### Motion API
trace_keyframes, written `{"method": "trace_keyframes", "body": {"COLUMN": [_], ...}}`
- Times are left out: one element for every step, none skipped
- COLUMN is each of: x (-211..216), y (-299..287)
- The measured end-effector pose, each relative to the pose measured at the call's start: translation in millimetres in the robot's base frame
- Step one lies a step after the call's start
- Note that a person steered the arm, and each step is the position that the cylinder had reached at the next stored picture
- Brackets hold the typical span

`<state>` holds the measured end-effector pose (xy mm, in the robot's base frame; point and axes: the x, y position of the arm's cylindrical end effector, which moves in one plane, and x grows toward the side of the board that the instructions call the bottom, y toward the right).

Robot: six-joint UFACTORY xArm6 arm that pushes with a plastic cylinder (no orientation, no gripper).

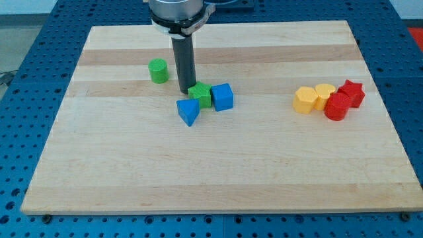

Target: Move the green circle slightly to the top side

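The green circle (158,71) is a short green cylinder standing at the board's upper left-middle. My tip (185,91) is at the end of the dark rod, to the lower right of the green circle with a gap between them. The tip sits just left of a second green block (201,94), close to touching it. A blue cube (223,96) lies right of that green block, and a blue triangle (188,112) lies just below my tip.
On the view's right sits a cluster: a yellow hexagon-like block (305,100), a yellow heart-like block (324,94), a red cylinder-like block (337,106) and a red star-like block (352,92). The wooden board (211,172) lies on a blue perforated table.
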<state>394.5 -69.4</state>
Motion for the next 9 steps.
{"method": "trace_keyframes", "body": {"x": [27,27,3,-53,-53,-53,-100,-133,-141], "y": [-66,-69,-69,-77,-80,-110,-127,-107,-88]}}
